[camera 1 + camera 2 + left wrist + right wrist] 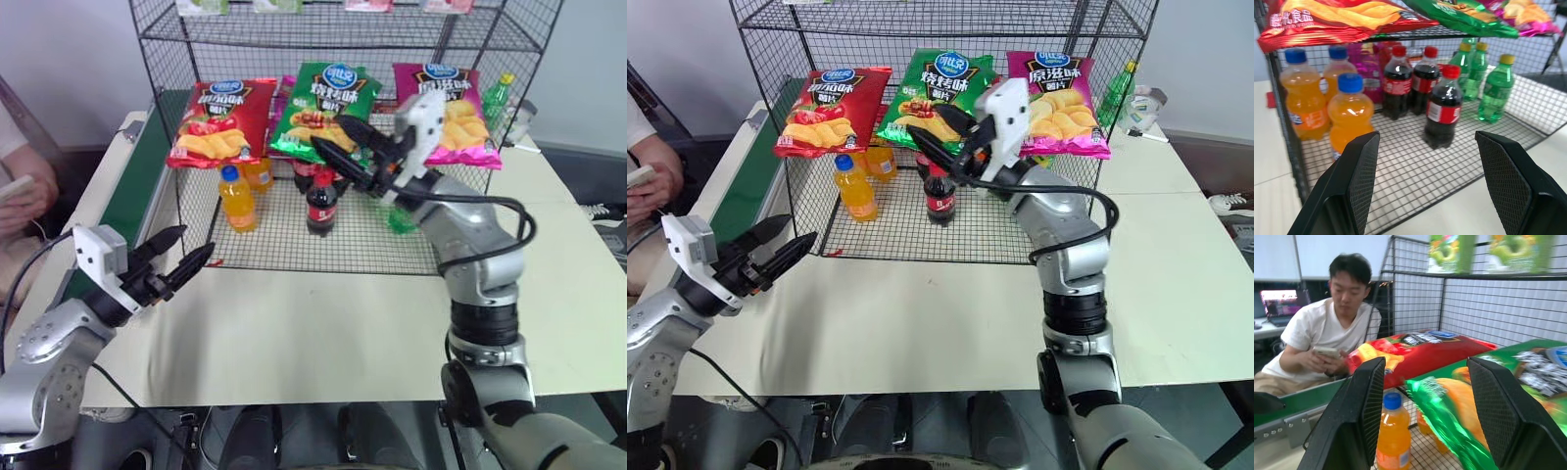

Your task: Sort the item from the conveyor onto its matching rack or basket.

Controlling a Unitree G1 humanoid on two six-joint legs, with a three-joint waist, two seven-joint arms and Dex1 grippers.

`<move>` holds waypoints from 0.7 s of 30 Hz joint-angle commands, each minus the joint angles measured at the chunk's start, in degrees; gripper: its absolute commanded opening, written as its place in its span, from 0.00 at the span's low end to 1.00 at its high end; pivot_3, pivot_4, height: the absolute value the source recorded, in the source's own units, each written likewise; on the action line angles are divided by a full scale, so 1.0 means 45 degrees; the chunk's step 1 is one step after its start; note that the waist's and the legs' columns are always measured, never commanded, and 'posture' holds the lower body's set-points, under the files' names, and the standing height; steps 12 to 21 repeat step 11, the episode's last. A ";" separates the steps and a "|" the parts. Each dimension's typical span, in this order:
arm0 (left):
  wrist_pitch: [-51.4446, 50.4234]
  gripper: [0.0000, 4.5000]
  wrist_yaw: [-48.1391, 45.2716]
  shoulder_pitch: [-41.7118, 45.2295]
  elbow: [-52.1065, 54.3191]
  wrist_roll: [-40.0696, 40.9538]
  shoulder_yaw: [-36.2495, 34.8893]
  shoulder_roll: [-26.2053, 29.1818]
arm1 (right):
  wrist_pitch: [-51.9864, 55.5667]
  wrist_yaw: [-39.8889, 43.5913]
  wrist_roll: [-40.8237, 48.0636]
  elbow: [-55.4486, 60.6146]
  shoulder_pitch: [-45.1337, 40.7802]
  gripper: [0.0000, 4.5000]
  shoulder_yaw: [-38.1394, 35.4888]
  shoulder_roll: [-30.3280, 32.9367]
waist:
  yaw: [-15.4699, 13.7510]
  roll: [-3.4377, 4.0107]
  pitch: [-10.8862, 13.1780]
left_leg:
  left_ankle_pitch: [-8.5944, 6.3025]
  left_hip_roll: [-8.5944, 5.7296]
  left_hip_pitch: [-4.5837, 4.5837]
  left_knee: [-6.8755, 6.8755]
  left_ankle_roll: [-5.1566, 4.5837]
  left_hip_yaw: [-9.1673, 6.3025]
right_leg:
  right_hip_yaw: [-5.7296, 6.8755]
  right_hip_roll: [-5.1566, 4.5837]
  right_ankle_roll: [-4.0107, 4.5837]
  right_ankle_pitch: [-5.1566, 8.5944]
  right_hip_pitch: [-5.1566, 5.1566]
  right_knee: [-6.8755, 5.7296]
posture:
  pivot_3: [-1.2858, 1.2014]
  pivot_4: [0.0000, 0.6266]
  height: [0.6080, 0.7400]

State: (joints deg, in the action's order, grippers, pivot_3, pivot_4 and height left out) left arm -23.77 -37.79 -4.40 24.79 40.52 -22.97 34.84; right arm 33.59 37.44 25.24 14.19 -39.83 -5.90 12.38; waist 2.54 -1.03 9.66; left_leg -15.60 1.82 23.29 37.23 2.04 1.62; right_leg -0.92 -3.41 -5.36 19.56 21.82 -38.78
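Black ribbed left claw (191,257) and right claw (336,140) gape; glossy green crisp bag (325,110) lies on wire-mesh rack (323,240).

Right claw (1422,416): two black textured fingers (1359,416) rise from the bottom edge, standing apart with nothing between them.
Green crisp bag (1474,401): lower right of the frame, lying on the rack's wire shelf, just past the claw.
Red crisp bag (1420,350): centre, beside the green one.
Orange bottle (1393,435): bottom centre, blue cap, upright under the bags.
Rack (1415,289): black wire mesh, upper right.
Person (1332,328): left, white T-shirt, holding a phone.
Conveyor (1298,401): green belt, lower left.
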 commanded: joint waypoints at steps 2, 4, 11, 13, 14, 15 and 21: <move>-0.0186 0.74 -0.0159 -0.0246 0.0121 -0.0048 -0.0526 0.0581 | 0.1340 0.1587 0.2869 0.1880 0.1394 0.61 -0.1032 0.1580 | -0.0021 0.0000 0.0000 | -0.0004 0.0001 0.0002 -0.0010 -0.0006 -0.0002 | 0.0002 0.0000 0.0001 0.0001 -0.0001 0.0012 | 0.52 0.24 0.99; -0.0118 0.74 -0.0530 -0.0328 -0.0205 0.0054 -0.0869 0.0863 | 0.1692 0.2511 0.3611 0.2106 0.2576 0.61 -0.1668 0.2845 | -0.0045 -0.0001 0.0000 | -0.0006 0.0001 0.0009 -0.0011 -0.0010 -0.0002 | 0.0001 -0.0002 0.0000 0.0000 -0.0007 0.0035 | 0.52 0.24 0.99; 0.0196 0.74 -0.1262 -0.0651 -0.1439 -0.0843 -0.1324 0.1815 | 0.1450 0.3436 0.4153 0.1747 0.4720 0.61 -0.2826 0.5255 | 0.0015 0.0000 0.0000 | -0.0009 0.0002 -0.0006 -0.0007 -0.0016 -0.0001 | -0.0003 0.0004 0.0001 0.0000 -0.0029 0.0053 | 0.52 0.24 0.99; 0.0196 0.74 -0.1262 -0.0651 -0.1439 -0.0843 -0.1324 0.1815 | 0.1450 0.3436 0.4153 0.1747 0.4720 0.61 -0.2826 0.5255 | 0.0015 0.0000 0.0000 | -0.0009 0.0002 -0.0006 -0.0007 -0.0016 -0.0001 | -0.0003 0.0004 0.0001 0.0000 -0.0029 0.0053 | 0.52 0.24 0.99; 0.0196 0.74 -0.1262 -0.0651 -0.1439 -0.0843 -0.1324 0.1815 | 0.1450 0.3436 0.4153 0.1747 0.4720 0.61 -0.2826 0.5255 | 0.0015 0.0000 0.0000 | -0.0009 0.0002 -0.0006 -0.0007 -0.0016 -0.0001 | -0.0003 0.0004 0.0001 0.0000 -0.0029 0.0053 | 0.52 0.24 0.99; 0.0196 0.74 -0.1262 -0.0651 -0.1439 -0.0843 -0.1324 0.1815 | 0.1450 0.3436 0.4153 0.1747 0.4720 0.61 -0.2826 0.5255 | 0.0015 0.0000 0.0000 | -0.0009 0.0002 -0.0006 -0.0007 -0.0016 -0.0001 | -0.0003 0.0004 0.0001 0.0000 -0.0029 0.0053 | 0.52 0.24 0.99; 0.0196 0.74 -0.1262 -0.0651 -0.1439 -0.0843 -0.1324 0.1815 | 0.1450 0.3436 0.4153 0.1747 0.4720 0.61 -0.2826 0.5255 | 0.0015 0.0000 0.0000 | -0.0009 0.0002 -0.0006 -0.0007 -0.0016 -0.0001 | -0.0003 0.0004 0.0001 0.0000 -0.0029 0.0053 | 0.52 0.24 0.99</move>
